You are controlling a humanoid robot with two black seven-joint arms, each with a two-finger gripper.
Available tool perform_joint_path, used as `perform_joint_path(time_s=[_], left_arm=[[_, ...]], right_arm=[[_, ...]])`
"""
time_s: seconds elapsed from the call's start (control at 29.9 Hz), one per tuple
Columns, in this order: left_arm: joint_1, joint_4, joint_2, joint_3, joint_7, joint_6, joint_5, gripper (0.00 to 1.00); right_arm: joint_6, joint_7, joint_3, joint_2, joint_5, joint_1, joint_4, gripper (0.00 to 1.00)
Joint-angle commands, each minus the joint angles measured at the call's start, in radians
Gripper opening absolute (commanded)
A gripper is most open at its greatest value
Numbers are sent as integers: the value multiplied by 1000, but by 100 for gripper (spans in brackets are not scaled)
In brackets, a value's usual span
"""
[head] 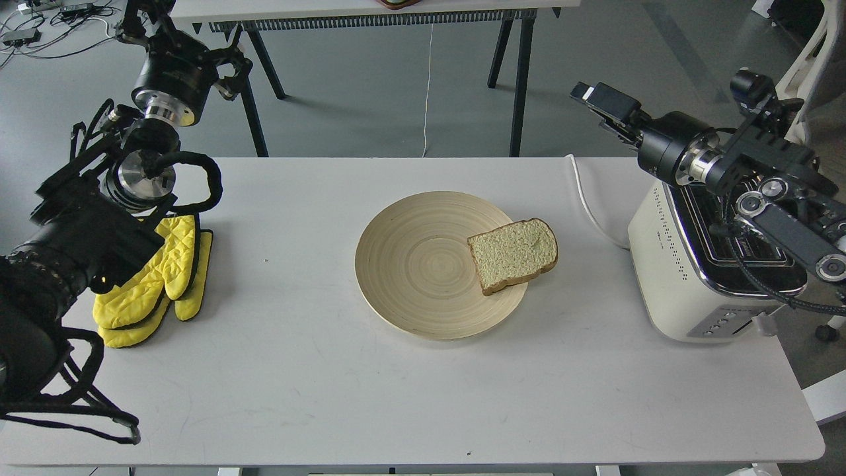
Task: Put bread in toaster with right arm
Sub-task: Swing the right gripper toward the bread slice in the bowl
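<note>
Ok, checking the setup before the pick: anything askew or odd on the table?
Only the bread: it hangs over the plate's right rim instead of lying flat inside. The toaster stands upright, and nothing is spilled.

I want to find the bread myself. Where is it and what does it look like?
Look at the middle of the white table for the round wooden plate. The bread lies flat on the plate's right edge, hanging slightly over. It is the only pale, speckled square slice with a brown crust.
</note>
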Motion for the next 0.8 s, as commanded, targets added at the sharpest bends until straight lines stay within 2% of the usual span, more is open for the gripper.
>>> perform_joint_path(time_s=[0.0, 0.23, 0.4, 0.6, 0.77], left_arm=[[0, 0, 0, 2, 0, 0, 0, 100], [0, 0, -2, 3, 0, 0, 0, 100], [0, 0, -2, 3, 0, 0, 0, 100], [0, 0, -2, 5, 0, 0, 0, 100], [0, 1, -3, 6, 0, 0, 0, 100]], right_arm=[[-14, 0, -57, 20, -52, -8, -14, 98], [-54, 0, -184, 92, -62, -18, -86, 98], [-118, -2, -255, 123, -62, -58, -100, 92], [-135, -11, -290, 143, -60, -75, -131, 85], [-157, -15, -296, 146, -62, -101, -137, 83]])
